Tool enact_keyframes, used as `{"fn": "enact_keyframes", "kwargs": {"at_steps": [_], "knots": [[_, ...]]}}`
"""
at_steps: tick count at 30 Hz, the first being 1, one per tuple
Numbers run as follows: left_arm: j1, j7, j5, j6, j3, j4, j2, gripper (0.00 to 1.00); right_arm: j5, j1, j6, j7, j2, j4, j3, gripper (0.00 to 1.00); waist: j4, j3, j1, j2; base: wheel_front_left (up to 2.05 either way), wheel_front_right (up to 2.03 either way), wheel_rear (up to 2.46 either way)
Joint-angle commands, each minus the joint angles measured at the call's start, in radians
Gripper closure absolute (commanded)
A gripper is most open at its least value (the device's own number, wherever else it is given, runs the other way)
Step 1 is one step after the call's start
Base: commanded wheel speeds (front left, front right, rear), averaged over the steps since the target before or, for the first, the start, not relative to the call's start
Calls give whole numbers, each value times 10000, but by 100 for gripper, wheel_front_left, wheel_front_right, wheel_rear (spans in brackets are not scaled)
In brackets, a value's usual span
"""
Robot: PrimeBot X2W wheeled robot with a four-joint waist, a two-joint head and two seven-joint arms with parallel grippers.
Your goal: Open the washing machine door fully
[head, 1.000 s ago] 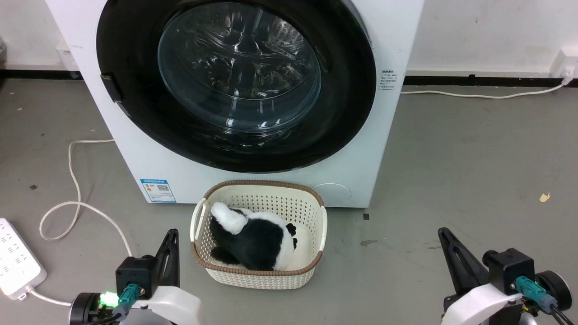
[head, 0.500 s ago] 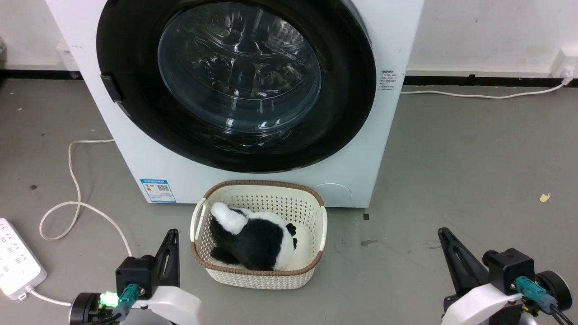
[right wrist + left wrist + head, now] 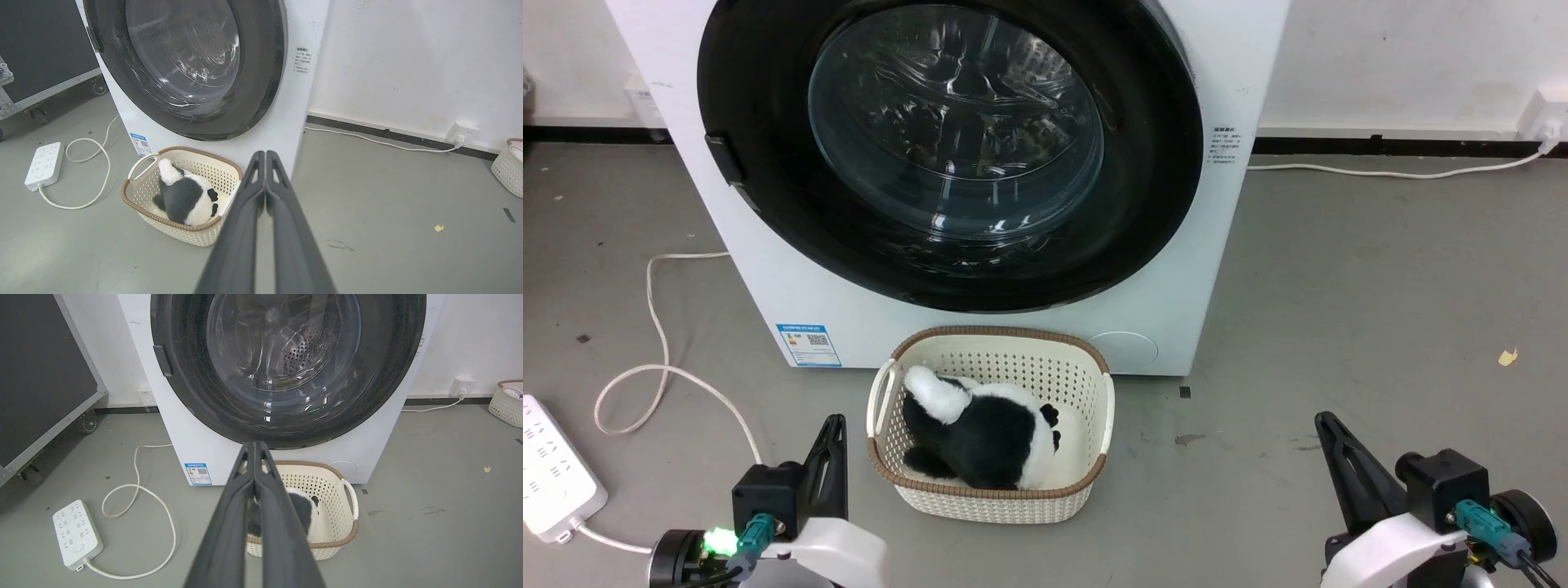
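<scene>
The white washing machine (image 3: pixel 768 294) stands ahead of me on the grey floor. Its round glossy black door (image 3: pixel 768 204) with the bulging glass window (image 3: pixel 956 122) lies flat against the front, closed, with a small handle tab (image 3: pixel 725 157) at its left rim. The same door (image 3: pixel 388 355) and door (image 3: pixel 261 61) show from both wrists. My left gripper (image 3: pixel 834 425) rests low at the lower left, shut and holding nothing. My right gripper (image 3: pixel 1325 423) rests low at the lower right, also shut and empty. Both are well short of the door.
A cream woven basket (image 3: pixel 1094 457) holding a black-and-white plush toy (image 3: pixel 980 433) sits on the floor right before the machine. A white power strip (image 3: pixel 551 474) and looping cable (image 3: pixel 654 327) lie at the left. A black wheeled case (image 3: pixel 41 375) stands left of the machine.
</scene>
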Motion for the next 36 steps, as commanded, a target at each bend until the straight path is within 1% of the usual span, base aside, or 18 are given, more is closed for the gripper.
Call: {"fn": "enact_keyframes", "kwargs": {"at_steps": [1,2,3,22,36], "knots": [[-145,3,87,28,1,-37,6,100,-62,-123,-9,5,49,-47,-7,100,0,0,0,-1,0,0,0],[-145,3,87,28,1,-37,6,100,-62,-123,-9,5,49,-47,-7,100,0,0,0,-1,0,0,0],[3,-1,-6,0,0,2,-2,0,3,2,0,-1,0,2,0,0,0,0,0,-1,0,0,0],[-49,-316,-64,85,-194,6,-1,0,240,6,-1,-316,-1,-136,-16,0,54,169,0,-1,0,0,0],[-384,-610,-126,181,-437,-136,0,0,731,-886,-2,-347,-466,-365,15,0,223,840,0,-1,0,0,0]]}}
